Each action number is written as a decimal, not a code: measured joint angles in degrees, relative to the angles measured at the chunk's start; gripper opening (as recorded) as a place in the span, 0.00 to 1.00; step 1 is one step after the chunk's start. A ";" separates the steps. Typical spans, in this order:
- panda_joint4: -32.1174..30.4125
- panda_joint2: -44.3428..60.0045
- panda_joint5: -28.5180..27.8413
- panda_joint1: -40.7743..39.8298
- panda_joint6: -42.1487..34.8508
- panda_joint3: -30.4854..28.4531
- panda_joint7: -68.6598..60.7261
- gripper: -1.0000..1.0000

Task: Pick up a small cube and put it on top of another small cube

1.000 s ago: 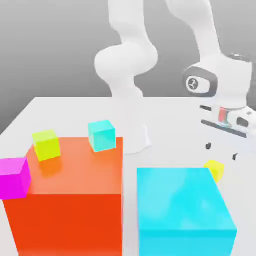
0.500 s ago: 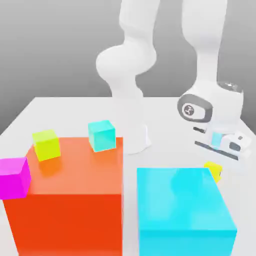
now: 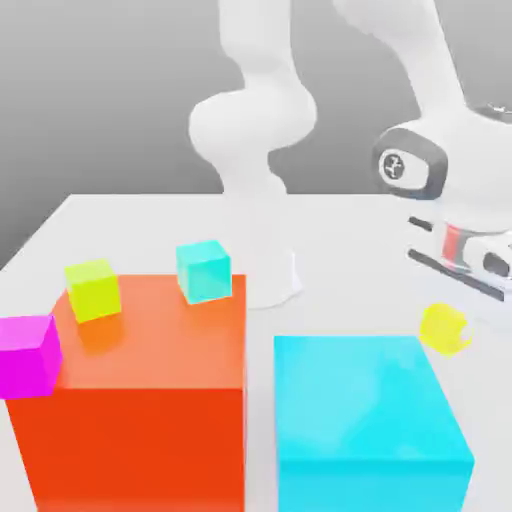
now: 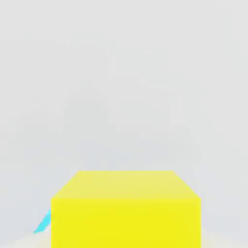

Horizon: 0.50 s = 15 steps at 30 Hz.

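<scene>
Now the small yellow cube (image 3: 445, 327), clamped in the tool (image 3: 452, 300) at right, should be carried level toward another small cube.

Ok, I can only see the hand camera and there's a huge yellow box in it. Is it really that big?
Observer: No, the yellow cube is the smallest one here. It hangs right under the gripper, by the far corner of a big cyan block.
Operator: Are there other little cubes?
Observer: Yes. A lime cube and a small cyan cube sit on top of a big orange block.
Operator: Any more?
Observer: One magenta cube, at the orange block's edge on the exterior view's left.
</scene>
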 joint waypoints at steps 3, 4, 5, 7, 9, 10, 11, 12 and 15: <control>5.09 -0.14 0.01 -4.31 -5.09 -2.45 -1.27 0.00; 6.79 -0.18 0.01 -6.06 -6.79 -3.46 -1.70 0.00; 8.48 -0.22 0.01 -7.98 -8.48 -4.46 -2.12 0.00; 11.87 -0.29 0.01 -11.80 -11.85 -6.41 -2.94 0.00; 15.27 -0.34 0.05 -15.51 -15.24 -8.09 -3.83 0.00; 16.96 -0.36 0.05 -17.29 -16.94 -8.98 -4.26 0.00; 18.66 -0.38 0.06 -19.10 -18.63 -9.88 -4.70 0.00; 20.35 -0.39 0.08 -20.93 -20.32 -10.79 -5.13 0.00; 25.43 -0.40 0.14 -26.57 -25.37 -13.45 -6.46 0.00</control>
